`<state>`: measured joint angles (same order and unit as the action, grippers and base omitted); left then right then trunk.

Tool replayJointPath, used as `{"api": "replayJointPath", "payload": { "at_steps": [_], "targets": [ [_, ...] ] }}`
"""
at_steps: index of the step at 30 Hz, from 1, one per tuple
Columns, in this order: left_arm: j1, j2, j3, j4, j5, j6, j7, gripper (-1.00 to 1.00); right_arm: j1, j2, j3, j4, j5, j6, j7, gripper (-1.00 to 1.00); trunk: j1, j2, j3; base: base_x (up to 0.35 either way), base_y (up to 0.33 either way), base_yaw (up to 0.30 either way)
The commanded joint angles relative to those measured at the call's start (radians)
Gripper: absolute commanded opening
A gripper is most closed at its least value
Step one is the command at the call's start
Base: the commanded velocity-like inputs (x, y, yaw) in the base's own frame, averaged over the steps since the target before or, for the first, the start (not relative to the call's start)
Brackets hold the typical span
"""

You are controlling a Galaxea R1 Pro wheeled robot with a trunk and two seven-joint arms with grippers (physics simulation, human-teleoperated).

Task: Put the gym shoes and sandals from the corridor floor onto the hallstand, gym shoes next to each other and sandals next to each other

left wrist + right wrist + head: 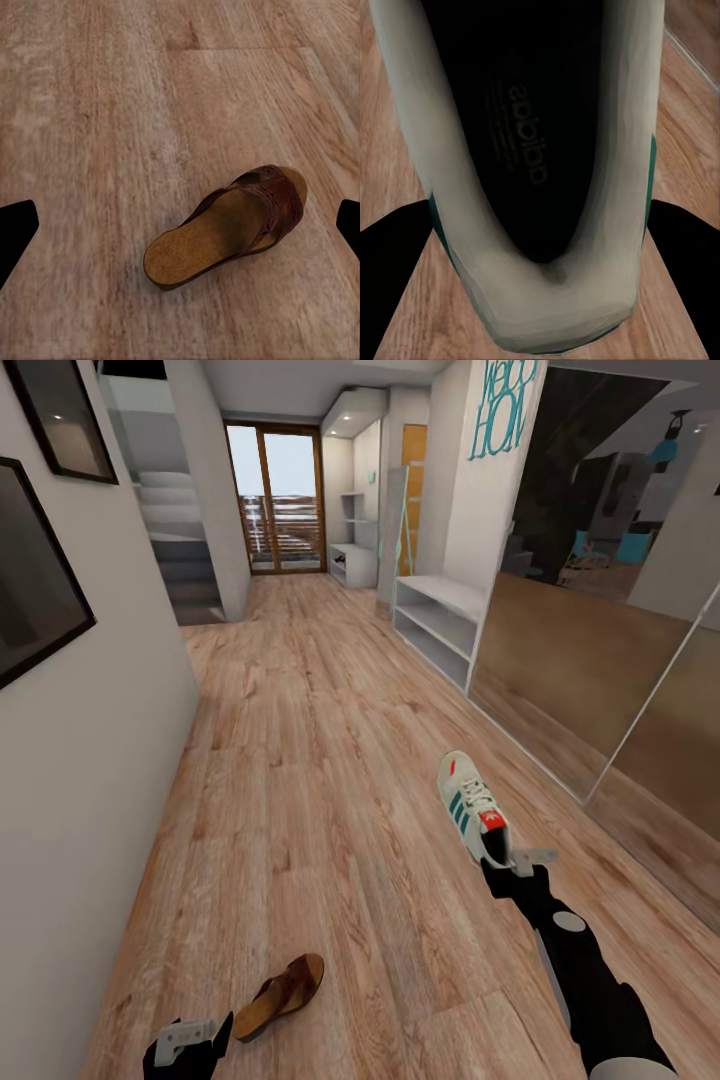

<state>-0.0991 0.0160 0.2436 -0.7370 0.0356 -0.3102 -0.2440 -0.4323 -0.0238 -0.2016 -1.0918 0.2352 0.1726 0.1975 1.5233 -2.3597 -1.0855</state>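
Wood-plank corridor floor (pixel 300 760); right claw (pixel 512 860) apparently gripping gym shoe (pixel 470 807).

1. My right arm (pixel 590 980) reaches forward and up from the lower right of the head view, black with white joints.
2. My right tool (pixel 515 857) is closed on the heel of a gym shoe (pixel 472 807); its dark fingers (pixel 397 277) flank the heel in the wrist view.
3. My left tool (pixel 190 1042) sits low at the head view's bottom edge, fingers (pixel 16 229) spread wide, holding nothing.
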Motion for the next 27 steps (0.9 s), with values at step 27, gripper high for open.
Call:
{"api": "replayJointPath", "payload": {
  "at_steps": [27],
  "targets": [
    [-0.001, 0.001, 0.004, -0.002, 0.006, -0.001, -0.009, 1.00, 0.000, 0.002, -0.002, -0.004, 0.012, 0.005, 0.007, -1.00, 0.000, 0.000, -0.001, 0.040, 0.012, 0.000]
  ]
}}
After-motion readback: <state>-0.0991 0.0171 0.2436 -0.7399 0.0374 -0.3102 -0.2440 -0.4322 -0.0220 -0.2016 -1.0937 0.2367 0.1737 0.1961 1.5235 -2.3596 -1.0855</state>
